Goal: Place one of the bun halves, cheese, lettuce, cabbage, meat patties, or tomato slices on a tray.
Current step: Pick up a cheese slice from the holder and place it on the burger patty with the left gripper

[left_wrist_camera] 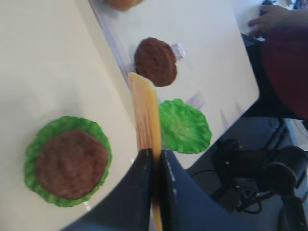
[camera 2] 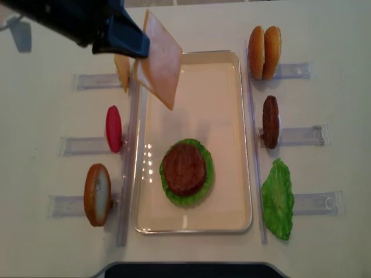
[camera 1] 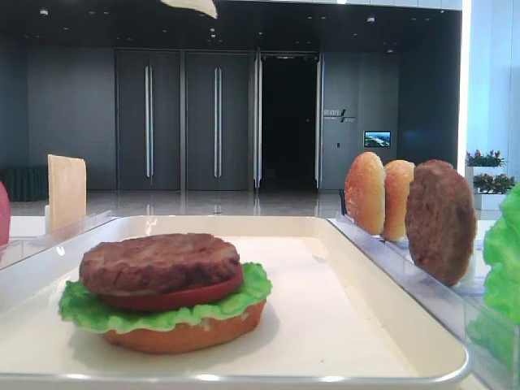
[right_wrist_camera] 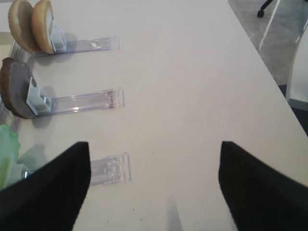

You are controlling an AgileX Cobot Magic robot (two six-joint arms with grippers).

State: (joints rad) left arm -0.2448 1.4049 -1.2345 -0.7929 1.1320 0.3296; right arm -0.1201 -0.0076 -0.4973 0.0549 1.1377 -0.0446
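My left gripper [camera 2: 138, 45] is shut on a pale orange cheese slice [camera 2: 160, 59], held in the air over the far left corner of the cream tray [camera 2: 200, 95]. In the left wrist view the cheese [left_wrist_camera: 146, 108] stands edge-on between the shut fingers [left_wrist_camera: 144, 168]. On the tray floor sits a stack: a meat patty [camera 2: 184, 168] on tomato, lettuce [camera 2: 204, 184] and a bun half [camera 1: 183, 333]. My right gripper [right_wrist_camera: 154, 187] is open over bare table, holding nothing.
Clear racks flank the tray. The left ones hold another cheese slice [camera 2: 122, 70], a tomato slice [camera 2: 113, 128] and a bun half [camera 2: 97, 194]. On the right are two bun halves [camera 2: 264, 52], a patty [camera 2: 270, 121] and a lettuce leaf [camera 2: 278, 198].
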